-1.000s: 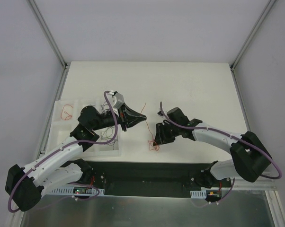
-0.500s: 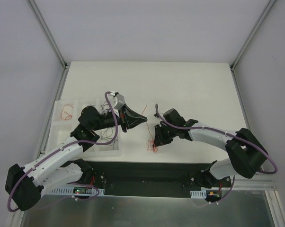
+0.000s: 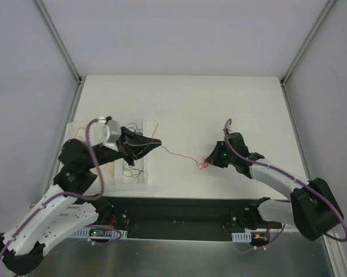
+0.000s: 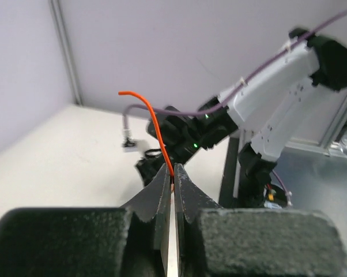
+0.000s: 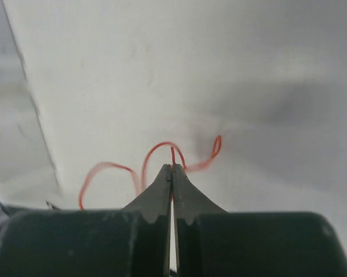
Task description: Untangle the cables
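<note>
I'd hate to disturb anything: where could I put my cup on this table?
Bare: the far half of the table, beyond both grippers. Crowded: the tray at left, and the gap between left gripper and right gripper, spanned by a thin wire.

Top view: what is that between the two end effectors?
A thin reddish wire spans from the left end effector to the right end effector, seen in the top view.

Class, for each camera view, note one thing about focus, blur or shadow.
Top external: evenly lit, but the moving arms are blurred, and the stretched wire is barely a hairline. Left wrist: the orange wire is crisp, the left hand nearest the lens soft. Right wrist: the red wire curls are blurred, and a diffuse grey shadow lies on the table.
</note>
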Tool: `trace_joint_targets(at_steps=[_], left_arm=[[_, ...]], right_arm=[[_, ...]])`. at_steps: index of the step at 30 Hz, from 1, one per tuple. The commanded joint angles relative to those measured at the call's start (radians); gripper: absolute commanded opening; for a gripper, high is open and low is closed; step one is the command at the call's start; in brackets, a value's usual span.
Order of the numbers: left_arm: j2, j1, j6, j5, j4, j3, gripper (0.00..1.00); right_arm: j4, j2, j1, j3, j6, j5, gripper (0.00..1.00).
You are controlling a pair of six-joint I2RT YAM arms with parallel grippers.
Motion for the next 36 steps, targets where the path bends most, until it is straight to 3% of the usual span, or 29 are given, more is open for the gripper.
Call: trace_joint_targets(at_steps=[1,3,6,10,13,17,24,30,36], left_arm=[[-0.183,-0.009,0.124,-0.099,-0.247,0.151,0.0],[-0.235,-0.009,0.16,-0.177,-0.38,0.2,0.0],[-0.303,-0.009,0.195,-0.382,-0.497,0.247,0.0],[-0.37,-0.009,0.215,-0.672,-0.549,0.276,0.0],[-0.372,-0.009,0.253,-0.772,-0.581,0.33,0.0],[-0.346,-0.009,0.259,-0.785,-0.611,0.382,0.0],[-0.348,-0.009,0.273,-0.805,-0.621,0.407,0.0],[-0.331,-0.009,0.285,-0.805,-0.626,0.441,0.0],[-0.279,-0.009,0.264,-0.736,-0.631,0.43,0.0]], right_arm=[[0.27,-0.216,-0.237,-0.207,0.274,0.01,0.0],[0.298,-0.288,-0.319,-0.232,0.285,-0.039,0.0],[0.183,-0.369,-0.405,-0.206,0.225,-0.033,0.0],[0.027,-0.439,-0.482,-0.167,0.115,0.031,0.0],[-0.017,-0.48,-0.511,-0.161,0.065,0.035,0.0],[-0.056,-0.534,-0.522,-0.16,0.015,0.031,0.0],[-0.332,-0.51,-0.517,-0.054,-0.166,0.476,0.0],[-0.423,-0.393,-0.408,0.01,-0.16,0.755,0.01],[-0.379,-0.385,-0.394,-0.002,-0.18,0.772,0.0]])
